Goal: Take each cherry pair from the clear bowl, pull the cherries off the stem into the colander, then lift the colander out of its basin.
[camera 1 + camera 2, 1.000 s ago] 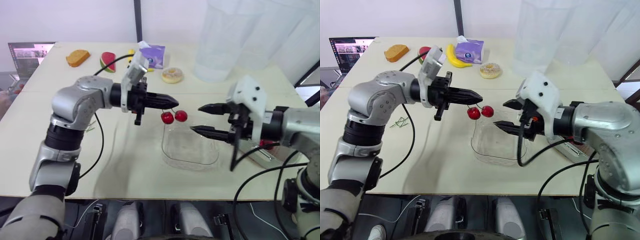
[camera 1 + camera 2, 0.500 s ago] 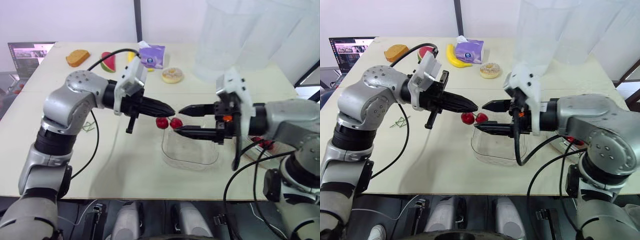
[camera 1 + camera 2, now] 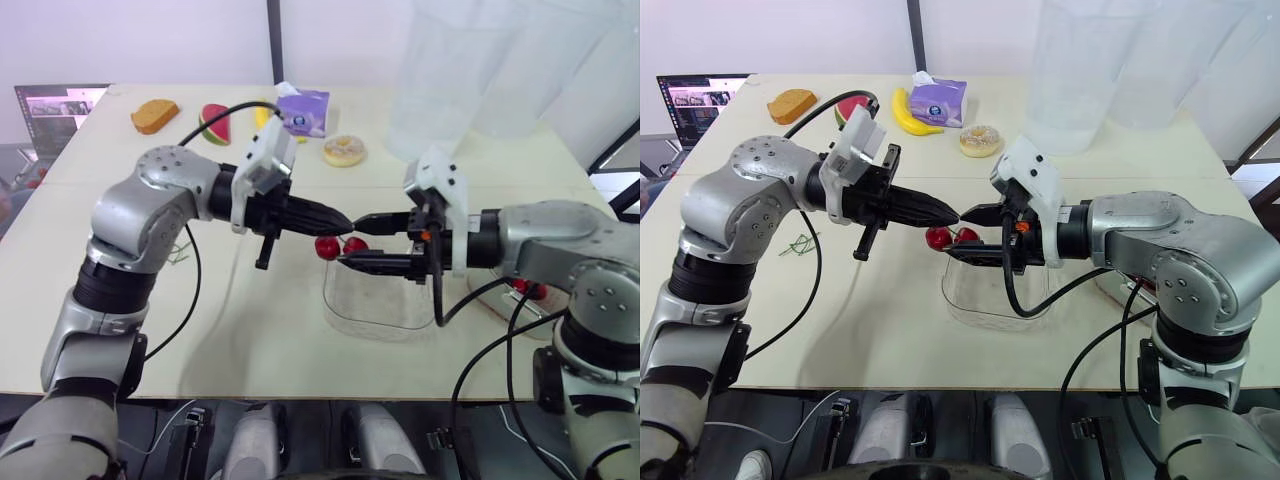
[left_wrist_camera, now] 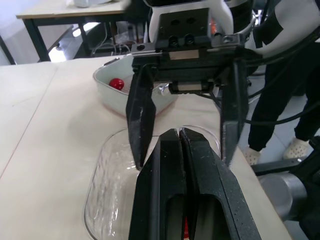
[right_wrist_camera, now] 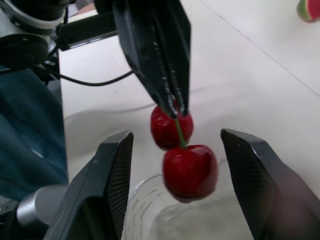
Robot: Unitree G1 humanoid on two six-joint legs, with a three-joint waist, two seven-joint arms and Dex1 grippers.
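left end effector (image 3: pixel 345 220) gripped cherry pair (image 3: pixel 340 246) by stem | right end effector (image 3: pixel 353 242) stood released, straddling it from 3 o'clock

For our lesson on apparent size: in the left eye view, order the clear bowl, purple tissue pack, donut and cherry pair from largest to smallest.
clear bowl
purple tissue pack
then donut and cherry pair, too alike to rank, cherries being nearer the camera

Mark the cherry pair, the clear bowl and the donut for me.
cherry pair (image 5: pixel 190 170), right wrist view, on the lower cherry.
clear bowl (image 3: pixel 380 302), left eye view, on its bare inside.
donut (image 3: pixel 333 153), left eye view, on its ring.
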